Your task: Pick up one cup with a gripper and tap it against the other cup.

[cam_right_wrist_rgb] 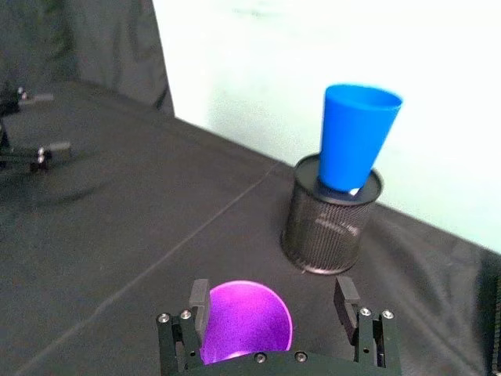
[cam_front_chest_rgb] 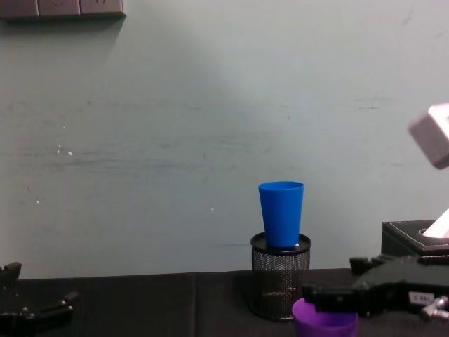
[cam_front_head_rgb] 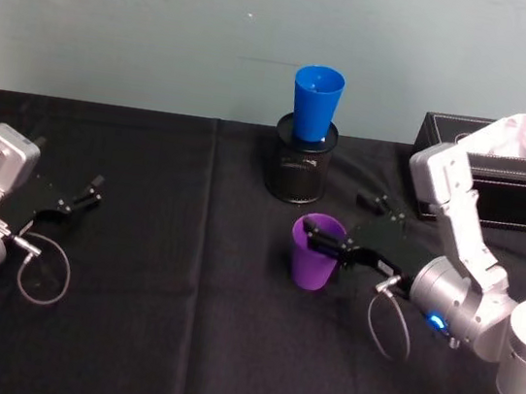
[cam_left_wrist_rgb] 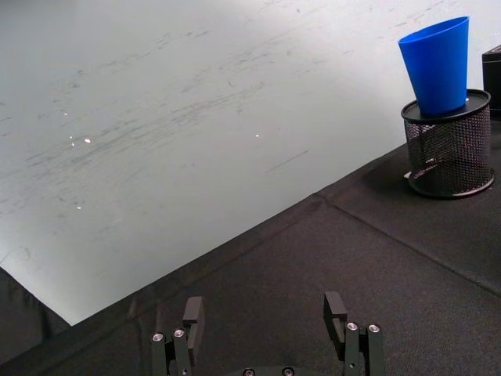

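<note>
The purple cup (cam_front_head_rgb: 312, 263) stands upright on the black cloth right of centre. My right gripper (cam_front_head_rgb: 334, 213) is open at its rim. In the right wrist view the cup (cam_right_wrist_rgb: 245, 323) sits between the two fingers (cam_right_wrist_rgb: 198, 301), nearer one of them, and neither finger visibly presses it. From the chest, the gripper (cam_front_chest_rgb: 331, 277) hangs just above the cup (cam_front_chest_rgb: 324, 324). The blue cup (cam_front_head_rgb: 316, 102) stands upright on an upturned black mesh pen holder (cam_front_head_rgb: 299, 168) behind it, untouched. My left gripper (cam_front_head_rgb: 77, 195) rests open at the far left.
A black tissue box (cam_front_head_rgb: 497, 171) with a white tissue (cam_front_head_rgb: 515, 134) sits at the back right, close behind my right arm. The pale wall runs along the table's far edge. A cable loop (cam_front_head_rgb: 41, 274) lies by the left arm.
</note>
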`<action>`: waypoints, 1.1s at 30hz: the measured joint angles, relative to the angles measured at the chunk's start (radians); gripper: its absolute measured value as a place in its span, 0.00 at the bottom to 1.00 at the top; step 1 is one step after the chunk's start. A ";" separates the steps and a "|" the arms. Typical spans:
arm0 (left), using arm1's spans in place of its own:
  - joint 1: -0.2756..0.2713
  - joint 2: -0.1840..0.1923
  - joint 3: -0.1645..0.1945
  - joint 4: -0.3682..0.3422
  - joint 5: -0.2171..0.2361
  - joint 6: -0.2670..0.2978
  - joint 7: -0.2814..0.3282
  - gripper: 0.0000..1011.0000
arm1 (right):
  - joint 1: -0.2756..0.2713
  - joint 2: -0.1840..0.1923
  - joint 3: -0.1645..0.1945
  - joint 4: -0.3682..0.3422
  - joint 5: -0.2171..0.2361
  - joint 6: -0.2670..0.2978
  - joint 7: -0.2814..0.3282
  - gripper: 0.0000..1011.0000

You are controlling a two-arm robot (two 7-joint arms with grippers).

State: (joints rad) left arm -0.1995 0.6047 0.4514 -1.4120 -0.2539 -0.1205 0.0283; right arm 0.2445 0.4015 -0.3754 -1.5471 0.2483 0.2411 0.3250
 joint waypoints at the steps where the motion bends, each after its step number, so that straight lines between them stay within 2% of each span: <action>1: 0.000 0.000 0.000 0.000 0.000 0.000 0.000 0.99 | -0.007 -0.001 0.011 -0.012 0.000 -0.004 -0.006 0.99; 3: 0.000 0.000 0.000 0.000 0.000 0.000 0.000 0.99 | -0.012 -0.002 0.016 -0.018 -0.001 -0.006 -0.010 0.99; 8: 0.000 0.000 0.000 0.000 0.000 0.000 0.000 0.99 | -0.056 -0.004 0.058 -0.070 -0.022 -0.010 -0.064 0.99; 16: 0.000 0.000 0.000 0.000 0.000 0.000 0.000 0.99 | -0.133 -0.027 0.120 -0.127 -0.081 -0.001 -0.192 0.99; 21: 0.000 0.000 0.000 0.000 0.000 0.000 0.000 0.99 | -0.154 -0.040 0.142 -0.132 -0.103 0.031 -0.227 0.99; 26: 0.000 0.000 0.000 0.000 0.000 0.000 0.000 0.99 | -0.163 -0.046 0.158 -0.129 -0.114 0.053 -0.234 0.99; 33: 0.000 0.000 0.000 0.000 0.000 0.000 0.000 0.99 | -0.167 -0.062 0.169 -0.121 -0.148 0.062 -0.258 0.99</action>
State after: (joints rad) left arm -0.1995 0.6047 0.4514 -1.4120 -0.2539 -0.1205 0.0283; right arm 0.0773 0.3394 -0.2066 -1.6678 0.1006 0.3031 0.0672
